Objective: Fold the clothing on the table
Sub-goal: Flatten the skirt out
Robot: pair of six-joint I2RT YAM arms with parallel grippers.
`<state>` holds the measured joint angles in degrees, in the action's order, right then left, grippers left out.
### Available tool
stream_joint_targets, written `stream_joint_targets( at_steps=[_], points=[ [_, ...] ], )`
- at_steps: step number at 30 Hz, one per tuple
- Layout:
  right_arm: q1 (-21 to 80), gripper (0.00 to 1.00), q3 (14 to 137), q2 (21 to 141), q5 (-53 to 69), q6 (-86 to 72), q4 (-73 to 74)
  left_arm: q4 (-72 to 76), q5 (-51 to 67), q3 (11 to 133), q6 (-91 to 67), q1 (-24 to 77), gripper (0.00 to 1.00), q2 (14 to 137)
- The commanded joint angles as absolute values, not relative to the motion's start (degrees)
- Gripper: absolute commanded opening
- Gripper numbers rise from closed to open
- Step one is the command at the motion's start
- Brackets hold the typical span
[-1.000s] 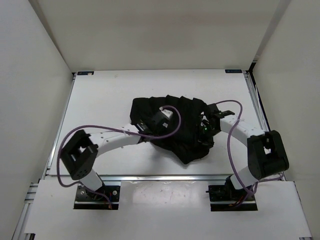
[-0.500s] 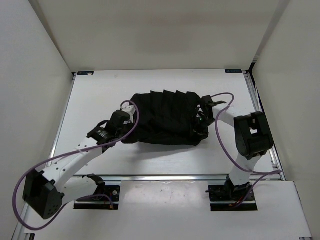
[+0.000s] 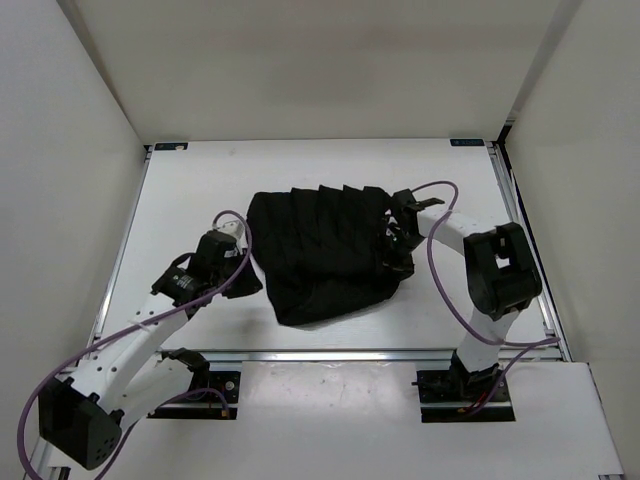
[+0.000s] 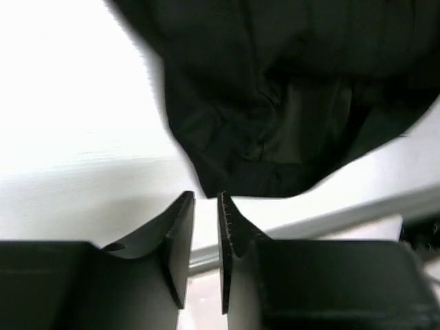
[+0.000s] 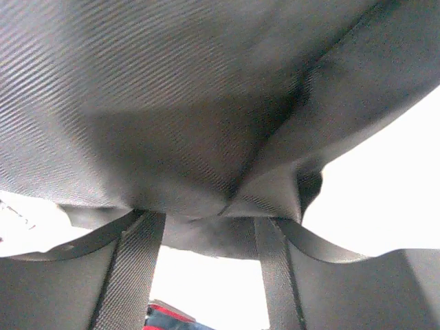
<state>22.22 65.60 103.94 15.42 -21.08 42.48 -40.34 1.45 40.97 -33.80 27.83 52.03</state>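
The pleated black clothing (image 3: 325,250) lay spread across the middle of the worktop (image 3: 190,190), its near-left corner just ahead of the left pincer (image 4: 206,201), whose jaws stood narrowly apart and empty. A clean fold likely needed a low bite on that hem, carried across flat. The right pincer (image 5: 206,218) stood wide at the garment's right edge, and cloth filling that view hid whether it pinched any.
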Motion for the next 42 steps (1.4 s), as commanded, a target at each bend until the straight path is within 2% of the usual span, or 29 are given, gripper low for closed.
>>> stream_joint_targets(
  at_steps=[1, 4, 9, 15, 18, 21, 24, 26, 33, 42],
  points=[
    [24.0, 0.6, 72.0, 97.7, 15.6, -17.9, 46.0, -38.4, 8.3, 43.9, -30.3, 29.5, 0.32, 52.9],
    [26.5, 0.6, 78.2, 96.5, 15.9, -17.8, 47.5, -36.9, 10.4, 47.4, -27.9, 31.8, 0.38, 58.4],
    [28.2, 0.6, 81.1, 96.3, 16.8, -18.0, 47.9, -29.3, 6.5, 48.5, -31.2, 34.1, 0.38, 68.0],
    [28.0, 0.6, 78.5, 93.5, 16.3, -18.2, 46.8, -29.3, 0.2, 54.5, -32.5, 37.3, 0.4, 79.7],
    [27.2, 0.6, 75.9, 91.1, 17.0, -18.8, 45.9, -29.8, -3.2, 55.7, -33.4, 38.6, 0.41, 82.0],
    [26.0, 0.61, 73.7, 88.9, 17.6, -18.9, 45.1, -28.5, -4.9, 56.8, -33.8, 39.7, 0.48, 84.3],
    [25.0, 0.61, 71.7, 87.3, 17.8, -19.7, 44.0, -30.3, -6.1, 59.1, -33.8, 40.2, 0.45, 88.2],
    [24.6, 0.61, 70.9, 86.6, 18.4, -19.3, 44.3, -31.9, -7.6, 60.8, -33.1, 41.1, 0.47, 90.3],
    [22.6, 0.61, 68.6, 85.0, 19.8, -19.5, 43.3, -34.8, -13.3, 62.8, -32.8, 42.9, 0.5, 93.9],
    [18.1, 0.61, 65.8, 83.3, 21.4, -17.8, 42.8, -36.0, -13.4, 59.0, -36.2, 41.6, 0.53, 90.0]
  ],
)
